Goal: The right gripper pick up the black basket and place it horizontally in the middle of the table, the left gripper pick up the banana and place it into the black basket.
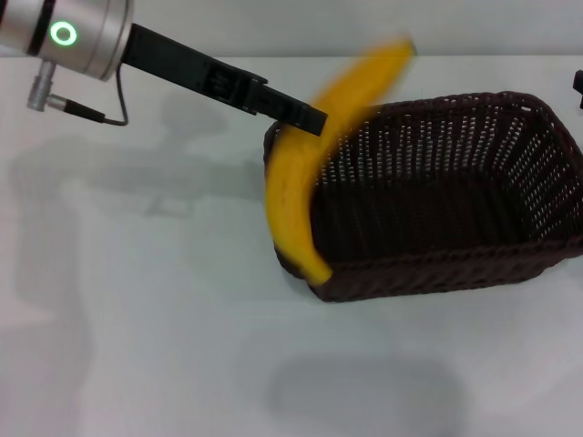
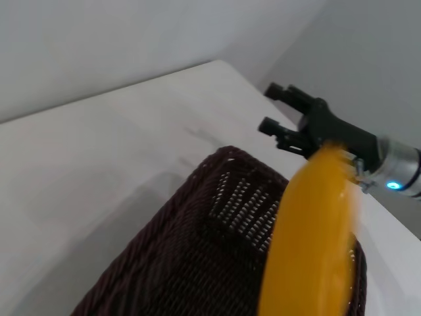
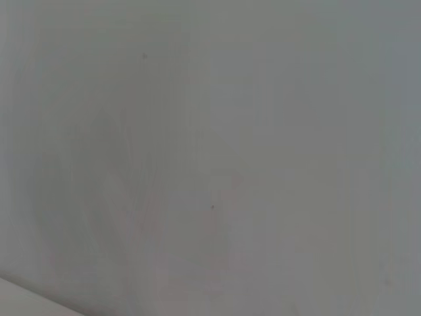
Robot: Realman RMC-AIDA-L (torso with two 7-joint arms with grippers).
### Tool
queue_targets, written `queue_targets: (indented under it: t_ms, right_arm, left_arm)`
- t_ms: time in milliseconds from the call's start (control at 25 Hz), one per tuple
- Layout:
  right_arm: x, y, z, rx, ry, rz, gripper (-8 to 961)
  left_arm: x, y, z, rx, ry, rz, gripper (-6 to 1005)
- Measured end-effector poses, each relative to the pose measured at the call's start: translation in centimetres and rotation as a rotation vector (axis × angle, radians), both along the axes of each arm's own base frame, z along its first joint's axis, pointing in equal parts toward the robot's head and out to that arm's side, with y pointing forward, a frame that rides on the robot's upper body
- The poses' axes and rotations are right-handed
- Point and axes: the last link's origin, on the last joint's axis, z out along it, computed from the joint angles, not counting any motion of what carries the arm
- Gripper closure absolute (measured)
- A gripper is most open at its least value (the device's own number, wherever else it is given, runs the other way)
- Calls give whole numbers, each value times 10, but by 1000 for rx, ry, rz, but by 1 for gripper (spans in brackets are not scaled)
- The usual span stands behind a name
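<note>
The black basket (image 1: 437,209) lies lengthwise on the white table (image 1: 137,319), right of centre. The yellow banana (image 1: 291,196) stands steeply over the basket's left end; its low tip hangs above the near-left rim and its upper half is smeared with motion. My left gripper (image 1: 310,116) reaches in from the upper left, and its black fingers cross the banana's middle. In the left wrist view the banana (image 2: 312,243) fills the foreground over the basket (image 2: 191,263). My right gripper (image 2: 268,106) hangs open and empty beyond the basket's far end, and only a sliver of it shows at the head view's right edge (image 1: 577,86).
The left arm's silver wrist with a green ring light (image 1: 64,35) is at the top left. The right wrist view shows only a blank grey surface. The table's far edge meets a pale wall (image 2: 131,39).
</note>
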Motion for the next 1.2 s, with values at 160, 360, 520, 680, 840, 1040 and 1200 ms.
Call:
queue_targets:
  t_ms: [160, 360, 520, 680, 840, 1040, 1200]
  right_arm:
    - [-1, -2, 0, -3, 5, 9, 154]
    - [2, -7, 0, -3, 15, 14, 154]
    - [1, -11, 2, 2, 28, 31, 155]
    - [3, -16, 6, 15, 38, 42, 155]
    - [4, -19, 7, 19, 37, 46, 155]
    - [6, -23, 8, 20, 37, 45, 155]
    - [9, -30, 9, 28, 51, 54, 156]
  left_arm:
    - [2, 0, -4, 11, -4, -54, 428]
    - [1, -1, 2, 66, -55, -147, 193]
    - [-10, -7, 19, 181, -121, -220, 158]
    - [-41, -18, 36, 355, -187, -250, 123]
    - [-74, -33, 50, 520, -247, -257, 123]
    - [-127, -71, 71, 786, -300, -282, 123]
    - [-164, -102, 76, 982, -308, -310, 123]
